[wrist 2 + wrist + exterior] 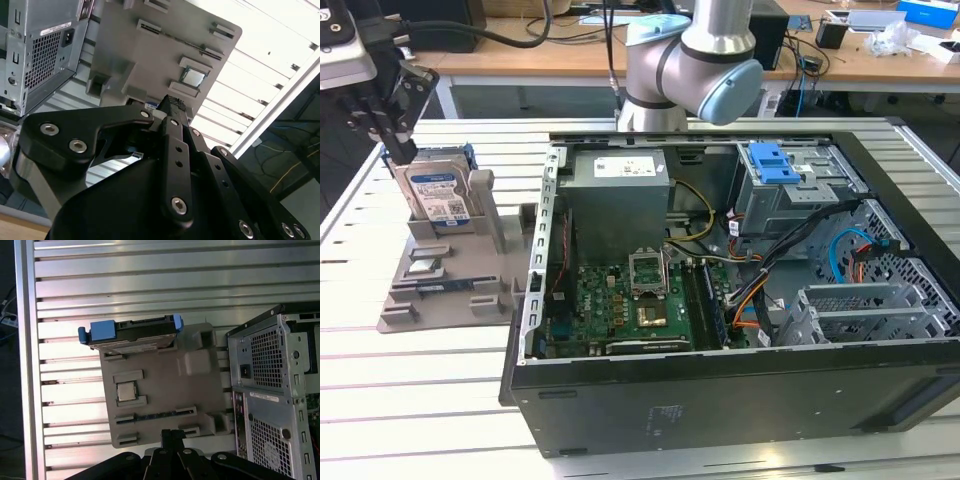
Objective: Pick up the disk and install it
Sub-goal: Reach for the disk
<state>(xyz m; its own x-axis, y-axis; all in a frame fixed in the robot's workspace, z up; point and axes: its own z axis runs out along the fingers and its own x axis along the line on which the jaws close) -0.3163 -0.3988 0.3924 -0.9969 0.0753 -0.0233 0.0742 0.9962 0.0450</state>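
The disk (435, 195) stands upright on edge in a slot of the grey stand (450, 285), at the exterior view's left. Its white-and-blue label faces the camera, and blue rails run along its edges. From above, in the first wrist view, the disk (132, 334) shows as a dark slab with blue ends at the far side of the stand (165, 385). My gripper (400, 145) hangs just above the disk's top corner, black fingers pointing down. The fingertips (172, 432) meet with nothing between them. In the second wrist view the gripper (172, 103) is over the stand (150, 55).
An open computer case (720, 380) lies on the slatted metal table, at the exterior view's right of the stand. Inside it, a grey drive cage with a blue latch (775, 160) sits at the back. A small square chip (126, 391) rests on the stand. Cables cross the case.
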